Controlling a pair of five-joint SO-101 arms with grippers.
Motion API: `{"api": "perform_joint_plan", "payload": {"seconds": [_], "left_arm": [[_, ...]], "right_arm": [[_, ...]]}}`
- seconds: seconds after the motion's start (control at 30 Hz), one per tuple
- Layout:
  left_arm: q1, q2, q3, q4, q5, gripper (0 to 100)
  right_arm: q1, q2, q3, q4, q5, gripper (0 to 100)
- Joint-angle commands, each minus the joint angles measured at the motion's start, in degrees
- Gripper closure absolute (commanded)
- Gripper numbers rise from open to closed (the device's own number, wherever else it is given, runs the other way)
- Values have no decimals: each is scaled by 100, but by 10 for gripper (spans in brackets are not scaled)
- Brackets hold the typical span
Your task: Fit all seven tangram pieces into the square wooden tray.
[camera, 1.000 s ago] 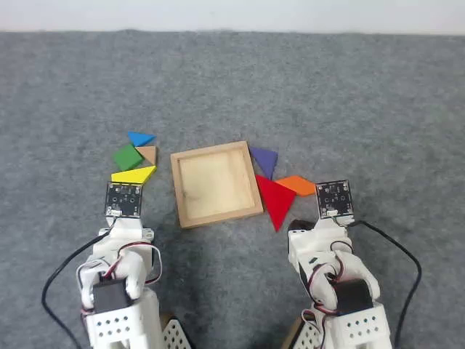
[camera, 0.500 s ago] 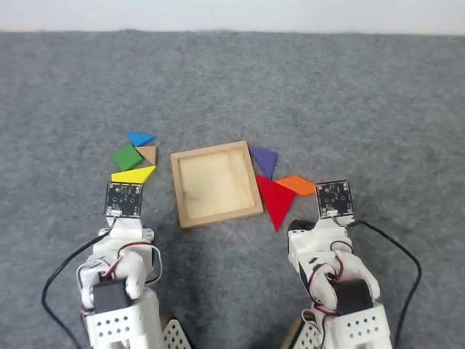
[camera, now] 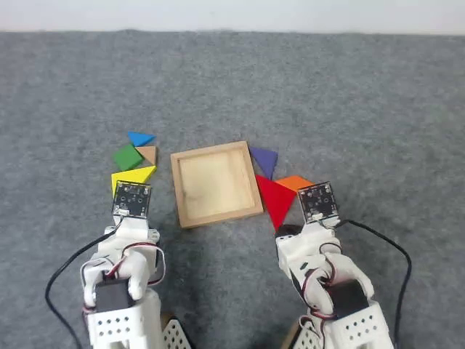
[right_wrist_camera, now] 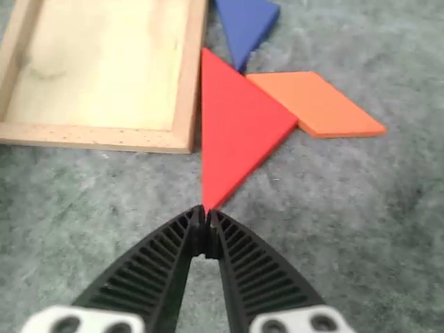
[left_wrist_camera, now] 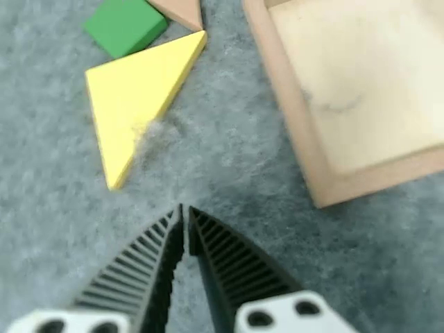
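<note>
Grey felt covers the bench; red triangle lies just beside the wooden tray. Left tool and right tool are closed; we recommend opening the right wide before straddling the triangle.

Soft, even light from above, no hard shadows
In the high view the grey mat is evenly bright, and the pale wall strip at 12 o'clock is brightest. The wooden tray at the centre holds only a thin dim band inside its rim; the left arm at 7 o'clock and the right arm at 5 o'clock lay soft-edged shade beneath them. In the right wrist view the orange piece and the red triangle have narrow dark lines along their edges. A whitish patch lies on the yellow triangle in the left wrist view; glare or lint, I cannot tell
</note>
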Motion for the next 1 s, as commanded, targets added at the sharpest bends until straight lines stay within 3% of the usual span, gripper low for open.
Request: {"api": "perform_joint_plan", "payload": {"seconds": [0.0, 0.03, 0.1, 0.27, 0.43, 0.67, 0.8, 0.97], "left_arm": [[-79, -123, -541, 18, -2804, 987], [-316, -123, -699, -18, -3525, 987], [-492, -132, -1007, -229, -3701, 987], [-1125, -105, -1684, -1477, -1389, 988], [-862, 571, -2281, -1565, -888, 988], [-668, 4281, -3864, -1837, -334, 988], [-668, 6444, -4927, -1451, -369, 987], [-686, 8466, -6044, -738, -1222, 938]], "right_arm": [[-40, 92, 114, 31, 79, 987], [48, 127, 114, 92, 167, 987], [312, 75, 114, 347, 580, 987], [690, 75, 114, 462, 1916, 988], [1042, 75, 97, 435, 2259, 989], [1042, 75, 105, 462, 2259, 987], [1051, 75, 105, 470, 2268, 987], [1051, 75, 105, 470, 2286, 987]]}}
